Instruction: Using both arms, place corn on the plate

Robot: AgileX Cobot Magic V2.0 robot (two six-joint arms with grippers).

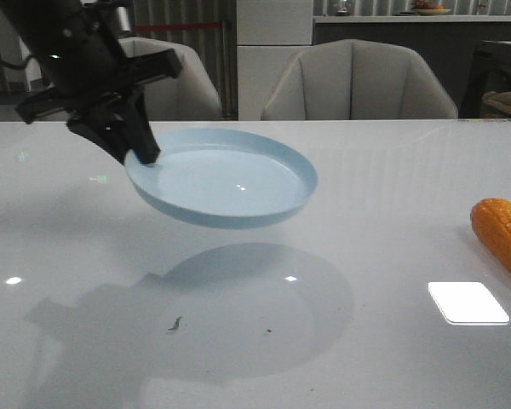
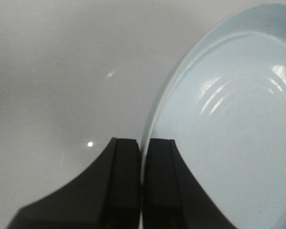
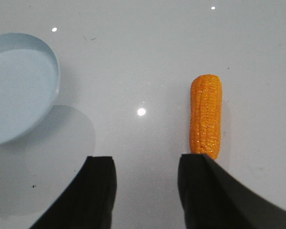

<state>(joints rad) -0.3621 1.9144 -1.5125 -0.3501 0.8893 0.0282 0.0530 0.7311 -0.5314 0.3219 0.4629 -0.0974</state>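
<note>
My left gripper (image 1: pixel 143 153) is shut on the left rim of the pale-blue plate (image 1: pixel 230 179) and holds it in the air, tilted, above its shadow on the table. In the left wrist view the rim (image 2: pixel 150 119) runs between the two closed fingers (image 2: pixel 126 167). The orange corn (image 1: pixel 502 234) lies on the table at the far right edge. In the right wrist view the corn (image 3: pixel 206 114) lies just ahead of one finger, and my right gripper (image 3: pixel 145 164) is open and empty above the table. The plate (image 3: pixel 19 86) shows there too. The right gripper is out of the front view.
The table (image 1: pixel 392 358) is white and glossy with a bright light reflection (image 1: pixel 468 302). Small dark specks (image 1: pixel 175 323) lie on it under the plate. Grey chairs (image 1: pixel 358 81) stand behind the far edge.
</note>
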